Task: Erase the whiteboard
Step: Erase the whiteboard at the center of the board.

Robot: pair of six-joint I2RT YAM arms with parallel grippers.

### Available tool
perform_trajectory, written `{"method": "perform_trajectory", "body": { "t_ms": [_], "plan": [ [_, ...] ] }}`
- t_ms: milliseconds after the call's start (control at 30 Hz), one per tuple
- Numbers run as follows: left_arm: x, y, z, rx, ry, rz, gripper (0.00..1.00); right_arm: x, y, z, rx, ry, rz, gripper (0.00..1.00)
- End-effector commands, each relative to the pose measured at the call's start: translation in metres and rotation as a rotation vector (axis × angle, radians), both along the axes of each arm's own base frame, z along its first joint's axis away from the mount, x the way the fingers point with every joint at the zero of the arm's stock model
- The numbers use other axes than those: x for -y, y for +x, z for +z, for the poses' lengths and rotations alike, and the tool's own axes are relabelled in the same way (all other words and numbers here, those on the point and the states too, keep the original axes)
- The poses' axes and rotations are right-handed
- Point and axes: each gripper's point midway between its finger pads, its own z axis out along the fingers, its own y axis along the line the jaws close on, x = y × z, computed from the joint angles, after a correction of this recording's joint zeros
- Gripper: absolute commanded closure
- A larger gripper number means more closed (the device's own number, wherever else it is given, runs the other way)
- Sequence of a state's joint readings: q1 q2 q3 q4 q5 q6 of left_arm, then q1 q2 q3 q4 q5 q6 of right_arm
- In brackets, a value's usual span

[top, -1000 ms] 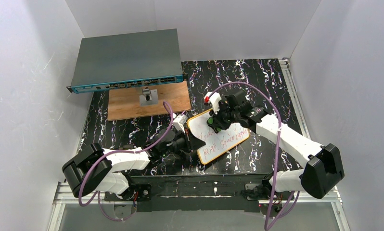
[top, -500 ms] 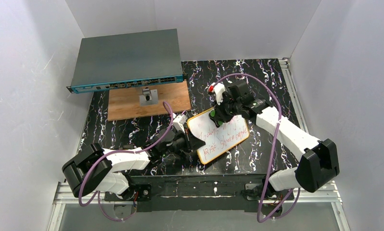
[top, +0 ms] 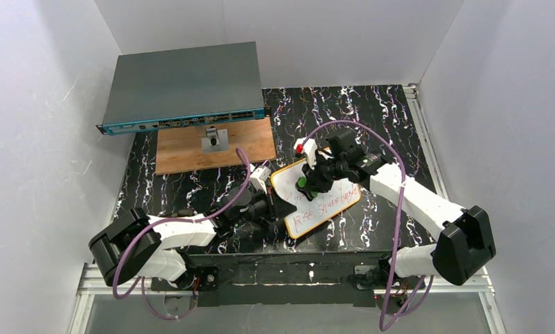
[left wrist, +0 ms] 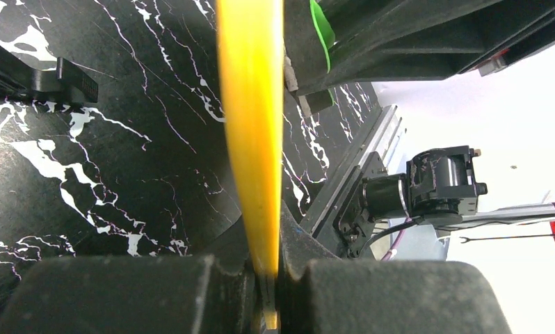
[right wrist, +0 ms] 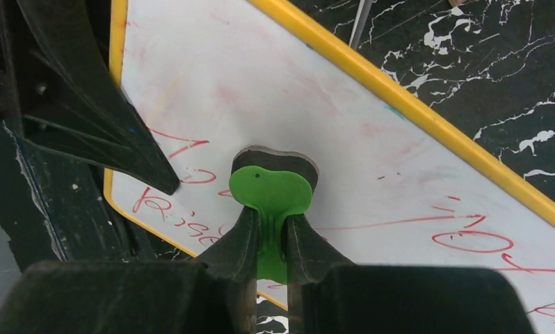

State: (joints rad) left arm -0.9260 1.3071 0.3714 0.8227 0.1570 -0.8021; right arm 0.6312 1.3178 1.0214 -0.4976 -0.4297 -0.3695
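Near the front middle of the black, white-veined desk (top: pixel 386 118), seen from above, the whiteboard (top: pixel 327 203) sits aslant, a rounded rectangle in a yellow frame with red scrawl across its lower half. The left pincer (top: pixel 280 203) is clenched on its left rim. The right pincer (top: pixel 308 179) grasps a green eraser (top: pixel 301 183) set on the board's upper left part. Well apart at the rear left, a flat grey network switch (top: pixel 181 83) overhangs a wooden board (top: pixel 250 146) that carries a small grey metal block (top: pixel 215 141). Purple cables (top: pixel 372 136) loop over both arms. At the left wrist, the frame runs edge-on as a smooth yellow band, nipped between the two dark, matte fingers at the bottom. The eraser's green edge and the black bulk of the right arm crowd the upper right. At the right wrist, the fingers pinch the eraser's thin green tab. Its dark pad lies against the glossy white surface, where faint pink smears show above the red letters. One black left finger covers part of the board's left edge.
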Motion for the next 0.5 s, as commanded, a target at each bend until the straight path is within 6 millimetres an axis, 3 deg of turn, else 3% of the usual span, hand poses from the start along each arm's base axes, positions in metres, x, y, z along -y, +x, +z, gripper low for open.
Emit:
{"method": "perform_trajectory", "body": {
  "t_ms": [0, 133, 300, 367, 467],
  "plan": [
    [0.015, -0.015, 0.038, 0.114, -0.091, -0.120, 1.00, -0.018, 0.026, 0.024, 0.039, 0.049, -0.077, 0.99],
    [0.015, -0.016, 0.038, 0.117, -0.092, -0.119, 1.00, -0.011, 0.055, 0.029, 0.109, 0.020, -0.213, 0.99],
    [0.014, -0.016, 0.037, 0.118, -0.090, -0.119, 1.00, 0.012, 0.069, 0.017, 0.135, -0.034, -0.281, 0.99],
    [0.013, -0.016, 0.037, 0.121, -0.090, -0.116, 1.00, 0.021, 0.067, 0.010, 0.121, -0.052, -0.268, 0.99],
    [0.009, -0.017, 0.037, 0.129, -0.089, -0.109, 1.00, 0.027, 0.048, -0.004, 0.095, -0.078, -0.168, 0.99]
  ]
}}
